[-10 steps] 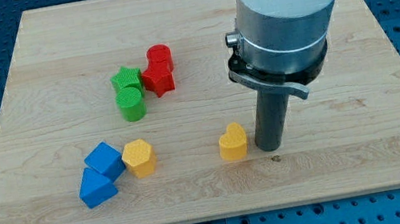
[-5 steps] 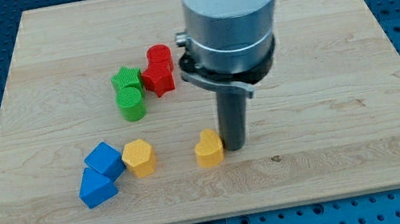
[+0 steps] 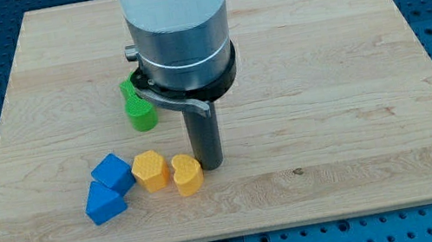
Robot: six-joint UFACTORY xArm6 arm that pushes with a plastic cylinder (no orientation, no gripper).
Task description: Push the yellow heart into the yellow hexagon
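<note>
**Ana:** Blocks sit on a wooden counter [image 3: 349, 72] seen from above and in front. Where is the yellow heart?

**Ben:** The yellow heart [image 3: 187, 174] lies near the view's bottom, left of centre. Its left side looks to be touching, or all but touching, the yellow hexagon [image 3: 150, 170].

**Ana:** And the rod?

**Ben:** My tip [image 3: 208, 165] stands on the counter just to the view's right of the heart and slightly above it, pressed against or right beside its upper right edge. No pincer exists on this arm, so nothing is open, closed or holding; the rod only pushes.

**Ana:** So which way does the heart lie from the tip?

**Ben:** To the view's left and a touch lower. The hexagon lies further left along nearly the same line, so tip, heart and hexagon form a short row. A final nudge leftward, if any is needed, would close whatever gap remains.

**Ana:** Anything else nearby?

**Ben:** Two blue blocks [image 3: 108, 187] sit to the hexagon's left, only the cube touching it. A green block [image 3: 141, 111] shows higher up, partly hidden behind the arm's wide body.
</note>
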